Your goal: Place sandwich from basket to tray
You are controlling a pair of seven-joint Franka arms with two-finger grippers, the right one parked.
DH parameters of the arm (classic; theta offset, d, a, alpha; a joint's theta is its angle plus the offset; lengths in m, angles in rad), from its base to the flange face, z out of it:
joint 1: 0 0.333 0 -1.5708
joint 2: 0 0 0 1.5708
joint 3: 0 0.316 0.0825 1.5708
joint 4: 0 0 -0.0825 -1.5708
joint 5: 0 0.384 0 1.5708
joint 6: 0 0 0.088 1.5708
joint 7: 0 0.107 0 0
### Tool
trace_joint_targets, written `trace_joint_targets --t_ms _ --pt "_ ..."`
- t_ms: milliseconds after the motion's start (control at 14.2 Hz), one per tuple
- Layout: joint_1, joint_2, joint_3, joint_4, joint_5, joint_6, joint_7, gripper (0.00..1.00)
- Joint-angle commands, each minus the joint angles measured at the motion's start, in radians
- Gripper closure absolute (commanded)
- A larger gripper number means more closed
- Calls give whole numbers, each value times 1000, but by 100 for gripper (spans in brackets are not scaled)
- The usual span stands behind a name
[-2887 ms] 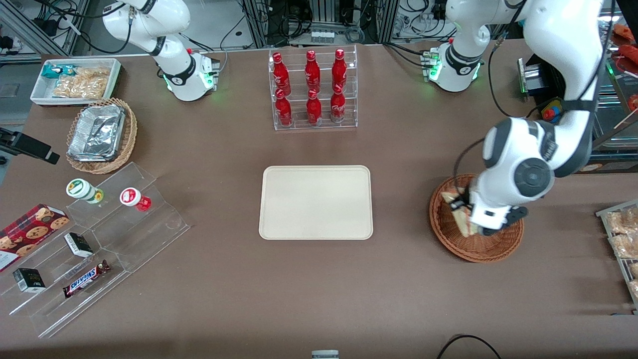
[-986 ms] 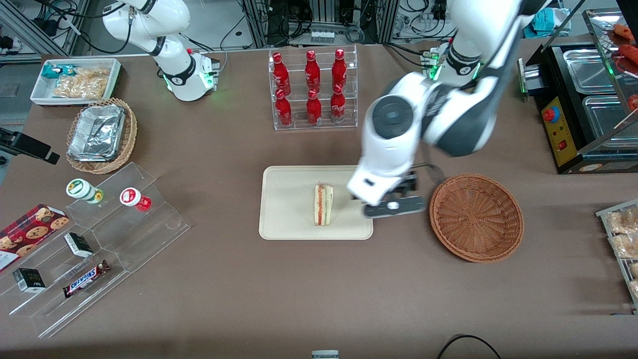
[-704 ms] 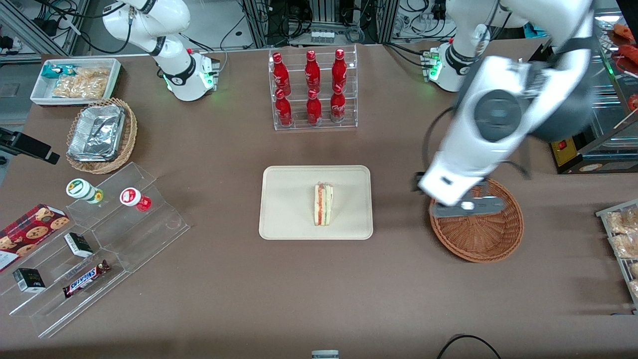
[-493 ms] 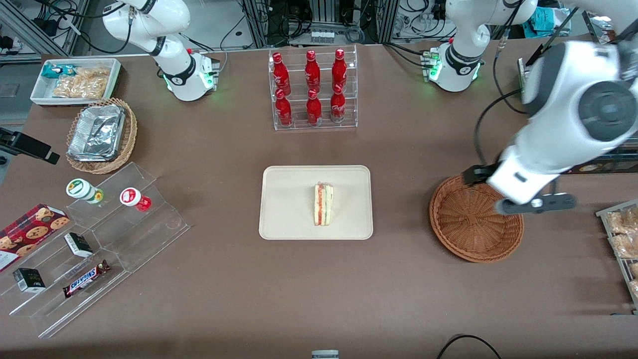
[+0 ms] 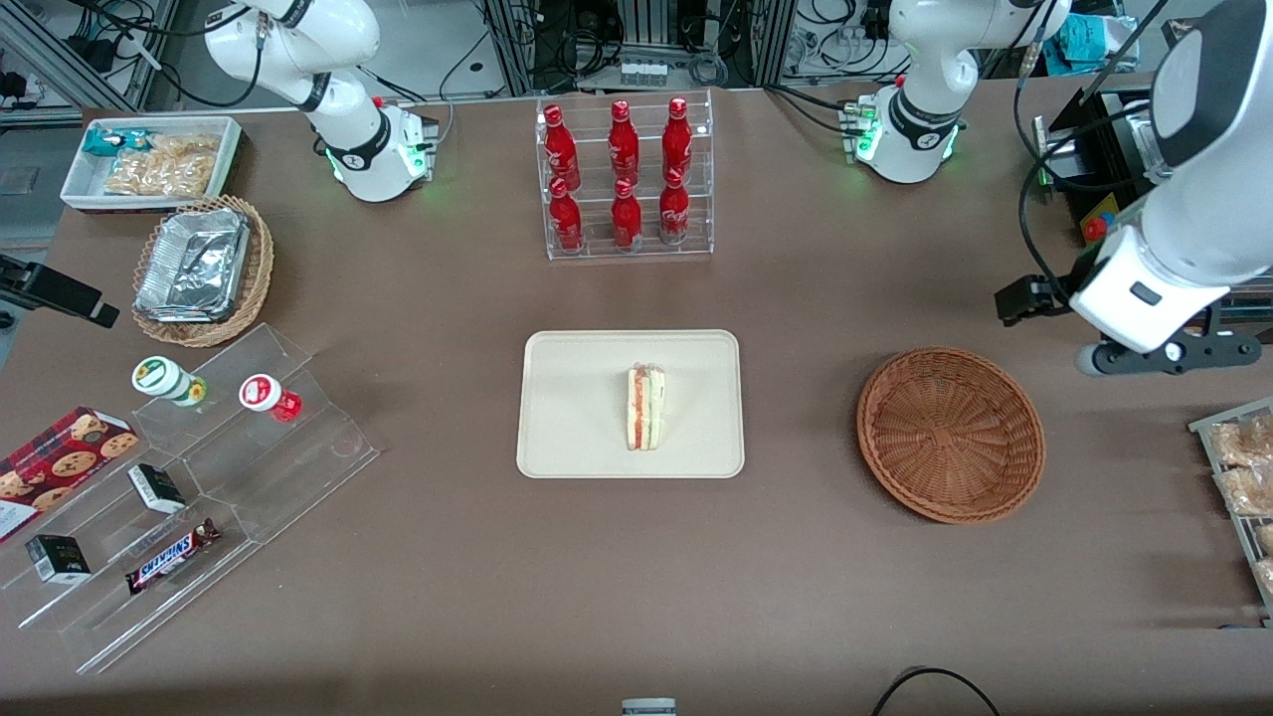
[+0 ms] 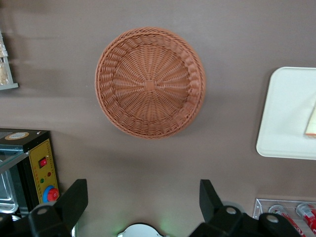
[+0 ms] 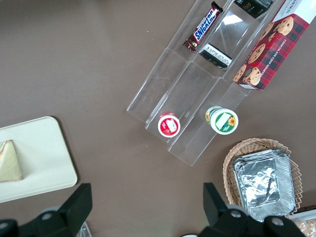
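The sandwich (image 5: pixel 644 408), a wrapped wedge with red and green layers, lies on the cream tray (image 5: pixel 567 438) near its middle. A corner of it shows in the left wrist view (image 6: pixel 312 123), on the tray (image 6: pixel 286 113). It also shows in the right wrist view (image 7: pixel 10 161). The reddish-brown wicker basket (image 5: pixel 950 434) is empty, also seen in the left wrist view (image 6: pixel 149 82). My left gripper (image 5: pixel 1162 356) is open and empty, raised high beside the basket toward the working arm's end of the table. Its fingers (image 6: pixel 74 197) stand wide apart.
A clear rack of red bottles (image 5: pixel 625 179) stands farther from the front camera than the tray. A black appliance (image 5: pixel 1104 169) and a rack of snack packets (image 5: pixel 1243 477) lie near the gripper. An acrylic stand (image 5: pixel 179 487), tan foil basket (image 5: pixel 204 268) and white bin (image 5: pixel 149 159) lie toward the parked arm's end.
The sandwich went from the basket to the tray and was let go. The open gripper has since swung away from the tray, over the basket, toward the working arm's end and upward.
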Motion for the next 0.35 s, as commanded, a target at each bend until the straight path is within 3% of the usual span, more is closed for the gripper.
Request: trace_joint_targets --t_ms 0,282 --pt "48 -120 -69 -109 -11 -16 4 0" --pt "65 -152 -123 -139 -9 -14 4 0"
